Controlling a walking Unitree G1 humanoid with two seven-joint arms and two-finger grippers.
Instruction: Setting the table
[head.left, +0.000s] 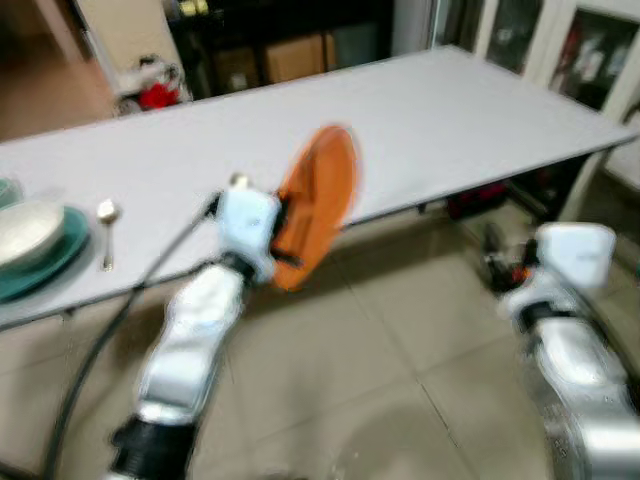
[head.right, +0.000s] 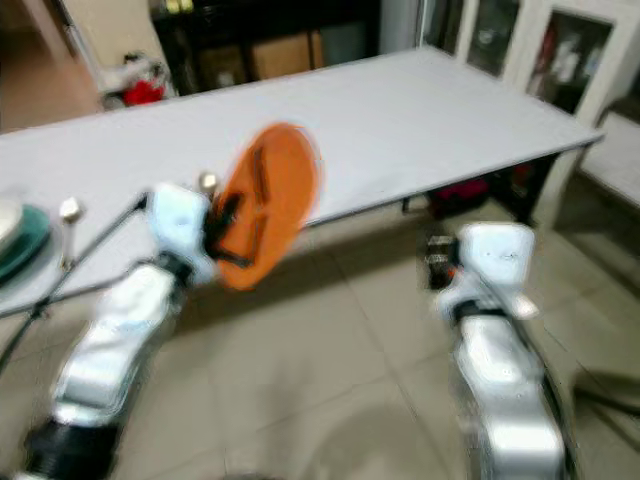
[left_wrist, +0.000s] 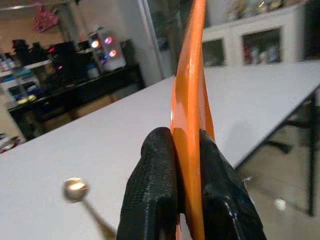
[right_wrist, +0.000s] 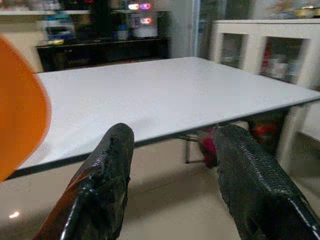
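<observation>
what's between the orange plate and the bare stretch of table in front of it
Nothing visible. The left gripper holds the orange plate on edge at the near rim of the white table, whose top ahead looks bare. The spoon and the teal plate with a bowl lie off to the robot's left.

The white table (head.left: 450, 110) is bare on the right; bowl (head.left: 25, 232) and spoon (head.left: 107, 228) crowd its left end.
</observation>
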